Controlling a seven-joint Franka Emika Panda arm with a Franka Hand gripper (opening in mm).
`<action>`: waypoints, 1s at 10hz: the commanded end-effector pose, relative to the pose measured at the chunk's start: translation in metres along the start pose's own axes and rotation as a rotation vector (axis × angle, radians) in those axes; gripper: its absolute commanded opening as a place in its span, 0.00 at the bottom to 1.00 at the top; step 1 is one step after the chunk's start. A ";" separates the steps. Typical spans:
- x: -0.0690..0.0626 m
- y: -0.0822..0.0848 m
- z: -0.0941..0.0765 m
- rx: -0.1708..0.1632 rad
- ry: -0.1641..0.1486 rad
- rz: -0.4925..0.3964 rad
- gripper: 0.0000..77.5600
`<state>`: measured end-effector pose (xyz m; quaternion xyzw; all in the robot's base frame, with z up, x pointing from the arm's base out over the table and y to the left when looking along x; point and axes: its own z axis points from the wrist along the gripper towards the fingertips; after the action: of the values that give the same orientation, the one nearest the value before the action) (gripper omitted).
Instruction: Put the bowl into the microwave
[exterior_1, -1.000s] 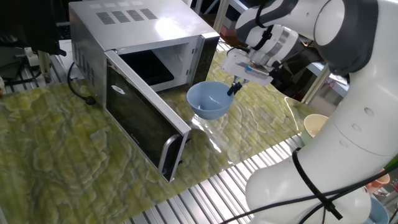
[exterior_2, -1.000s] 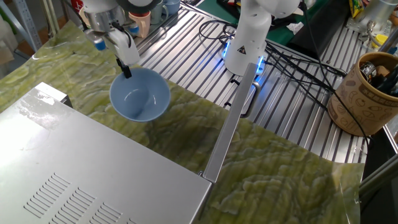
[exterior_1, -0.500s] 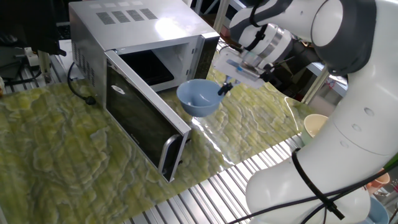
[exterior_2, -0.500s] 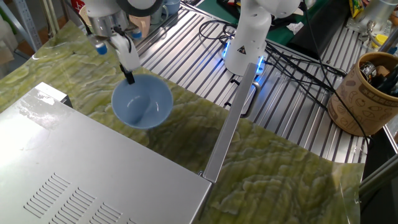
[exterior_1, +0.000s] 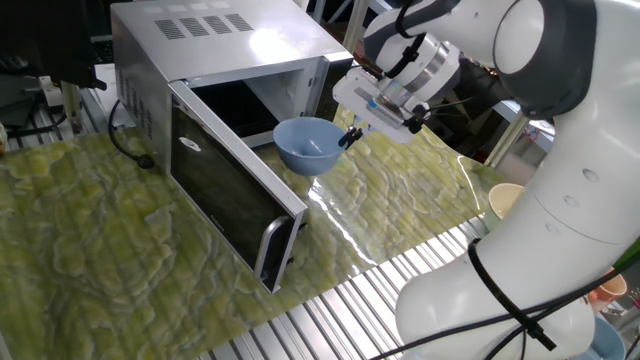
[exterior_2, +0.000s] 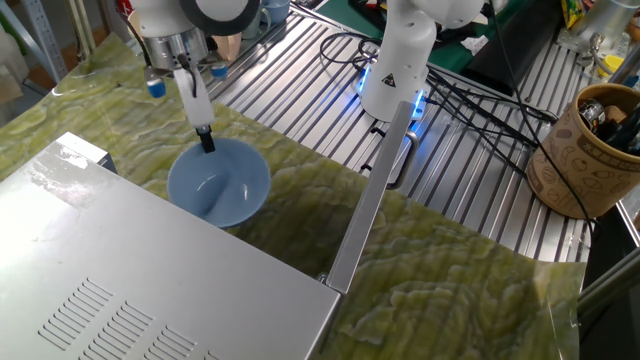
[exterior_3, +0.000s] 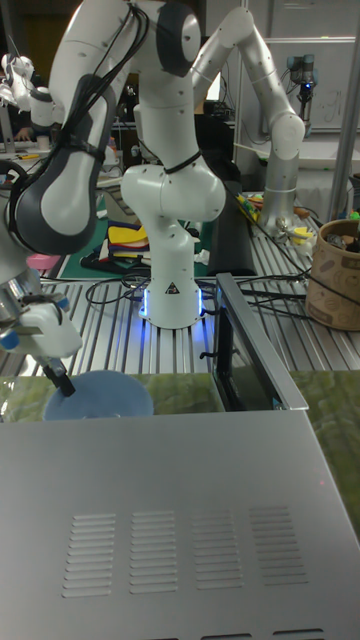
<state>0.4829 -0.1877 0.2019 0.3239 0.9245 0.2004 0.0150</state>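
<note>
A worktop (exterior_1: 420, 290) of ribbed metal slats carries a green-and-cream patterned mat (exterior_1: 90, 260). The silver microwave (exterior_1: 215, 60) stands on the mat, its dark glass door (exterior_1: 225, 195) swung open. The white robot base (exterior_2: 400, 60) sits on the bare slats beside a brown patterned container (exterior_2: 585, 150).

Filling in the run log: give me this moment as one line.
phase: carry | gripper: shut on bowl rim | bowl: airborne at microwave opening | door: open
</note>
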 end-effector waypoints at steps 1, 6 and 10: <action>0.008 0.008 0.000 -0.012 0.004 0.009 0.01; 0.008 0.008 0.000 0.031 0.055 -0.104 0.01; 0.008 0.009 0.000 0.020 0.036 -0.064 0.01</action>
<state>0.4815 -0.1760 0.2044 0.2808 0.9419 0.1842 -0.0057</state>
